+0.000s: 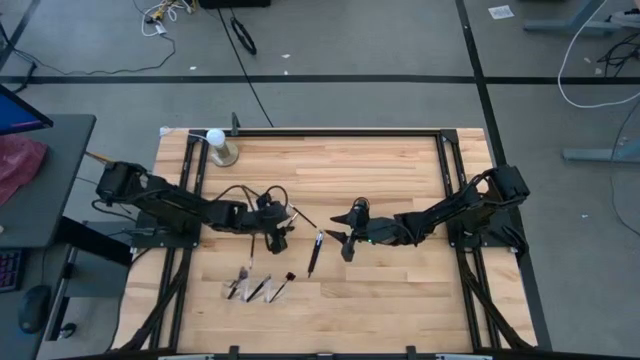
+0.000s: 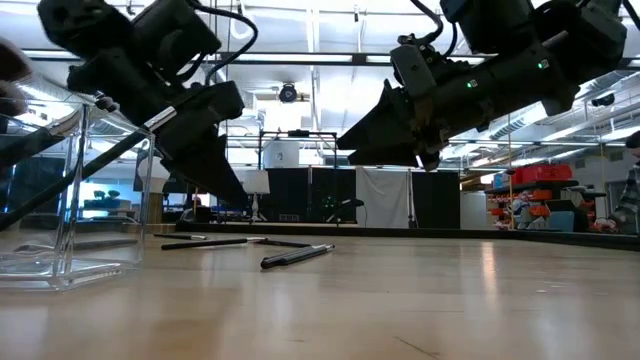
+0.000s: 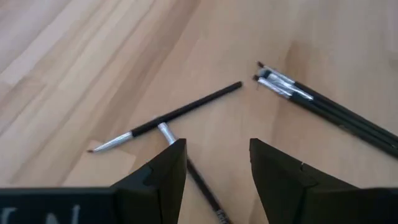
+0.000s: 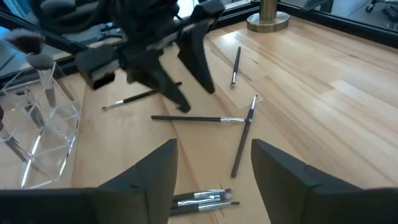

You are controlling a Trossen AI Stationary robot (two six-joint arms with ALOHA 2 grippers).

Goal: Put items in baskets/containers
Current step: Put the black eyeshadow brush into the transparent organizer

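Brushes lie loose on the desk between both arms, with a few already standing in the clear organizer near the front edge. Left claw hovers released over two crossed brushes; right claw hangs released above the desk, grasping nothing. Pickup appears to be the current step: the next move calls for lowering one claw astride a single handle.

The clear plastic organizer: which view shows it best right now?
The right wrist view: the clear plastic organizer shows its see-through walls and dividers, with brushes standing inside. The low view catches only one corner. From above it is a faint patch. The left wrist view misses it.
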